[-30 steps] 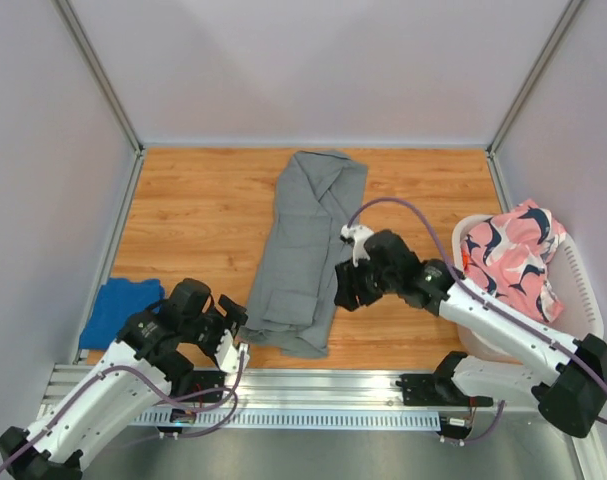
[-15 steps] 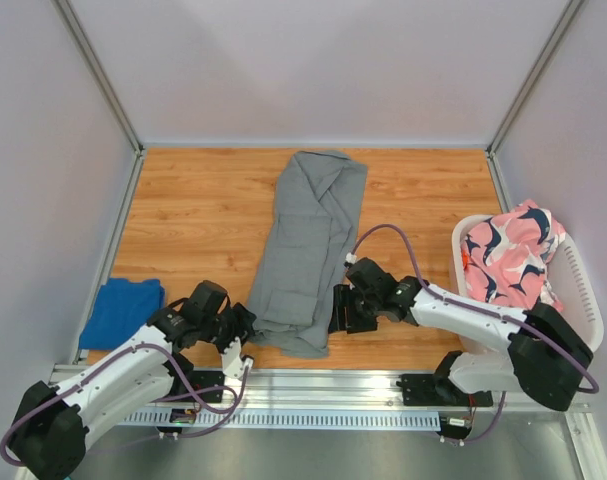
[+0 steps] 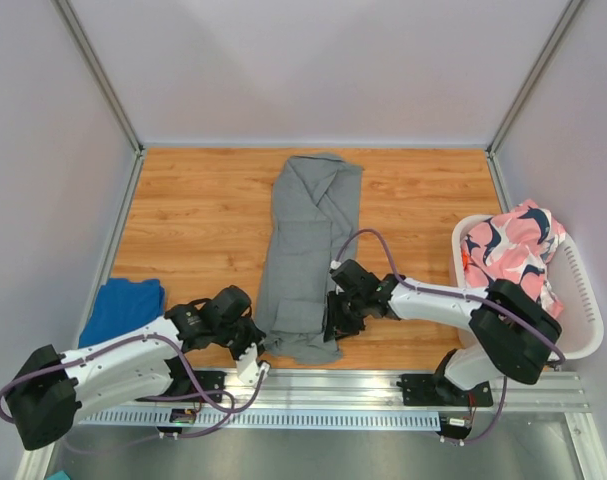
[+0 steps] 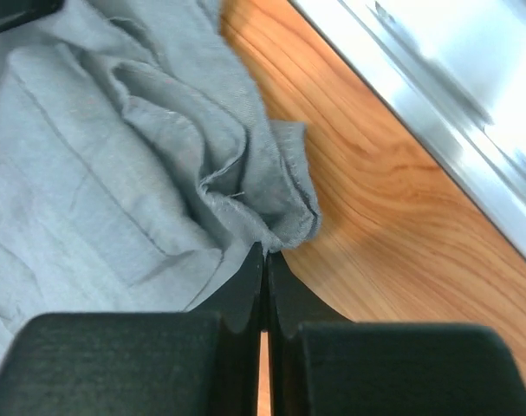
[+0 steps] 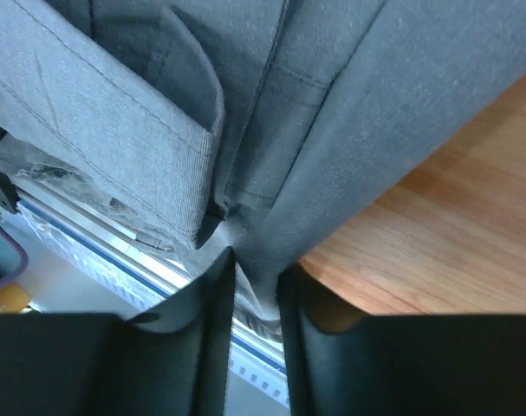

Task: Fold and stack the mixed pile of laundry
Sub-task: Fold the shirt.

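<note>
A long grey garment [image 3: 308, 240] lies lengthwise down the middle of the wooden table. My left gripper [image 3: 255, 335] is at its near left corner. In the left wrist view that gripper [image 4: 264, 256] is shut, with a bunched fold of the grey garment [image 4: 115, 156] pinched at its tips. My right gripper [image 3: 334, 322] is at the near right corner. Its fingers [image 5: 215, 295] are closed on a hanging fold of the grey garment [image 5: 349, 104]. A bright blue garment [image 3: 123, 308] lies folded at the near left. A pink patterned garment [image 3: 513, 255] fills the basket.
The white slotted basket [image 3: 581, 300] stands at the right edge of the table. A metal rail [image 3: 333, 385] runs along the near edge just on the near side of both grippers, also seen as the rail [image 4: 436, 104] in the left wrist view. Pale walls enclose the table on three sides.
Both arms came down and inward to the near end of the grey garment. Both grippers went from open to closed on its corners. The near hem shifted slightly.
</note>
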Controlling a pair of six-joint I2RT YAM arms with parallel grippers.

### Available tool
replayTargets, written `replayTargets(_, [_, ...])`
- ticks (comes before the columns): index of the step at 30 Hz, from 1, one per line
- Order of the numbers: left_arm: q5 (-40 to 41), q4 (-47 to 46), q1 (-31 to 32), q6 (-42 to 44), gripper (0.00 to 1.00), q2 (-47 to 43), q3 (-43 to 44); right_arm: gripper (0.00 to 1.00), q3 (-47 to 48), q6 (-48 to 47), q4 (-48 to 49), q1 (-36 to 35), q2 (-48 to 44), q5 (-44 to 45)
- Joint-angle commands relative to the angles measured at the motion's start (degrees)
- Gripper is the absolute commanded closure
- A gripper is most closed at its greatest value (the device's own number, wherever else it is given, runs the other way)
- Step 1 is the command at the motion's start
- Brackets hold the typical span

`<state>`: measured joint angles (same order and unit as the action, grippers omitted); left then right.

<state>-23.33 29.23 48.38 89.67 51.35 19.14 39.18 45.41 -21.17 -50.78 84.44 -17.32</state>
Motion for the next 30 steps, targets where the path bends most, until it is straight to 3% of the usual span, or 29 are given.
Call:
replayTargets(1, [-1.1, 3.4, 3.5, -11.2, 1.0, -1.2, 4.5, 0.78, -2.4, 1.8, -3.6, -0.3, -5.7, -1.0])
replayTargets(6, [-4.0, 9.3, 4.3, -22.2, 1.0, -3.4, 10.3, 1.0, -5.2, 5.0, -8.2, -0.3, -13.7, -2.2])
replayTargets(10, [0.6, 10.2, 4.3, -37.1, 1.0, -1.6, 16.5, 1.0, -0.4, 3.1, -14.5, 0.4, -15.0, -4.6])
replayTargets(13, [1.6, 11.9, 2.5, -43.2, 1.0, 3.7, 24.0, 1.0, 6.2, -0.3, -21.4, 4.7, -14.6, -5.2])
replayTargets(16, [-0.7, 12.3, -3.9, -47.6, 1.0, 12.9, 33.2, 1.0, 11.8, -4.4, -25.1, 15.0, -13.2, -6.5])
replayTargets(21, [-1.8, 9.7, -13.1, -49.2, 1.0, 24.0, 42.9, 1.0, 19.3, -7.9, -20.0, 23.1, -2.7, -10.9])
replayTargets(30, [0.0, 5.9, -19.2, -49.0, 1.0, 44.9, 61.1, 1.0, 37.6, -10.2, -18.0, 33.8, 16.4, -12.8])
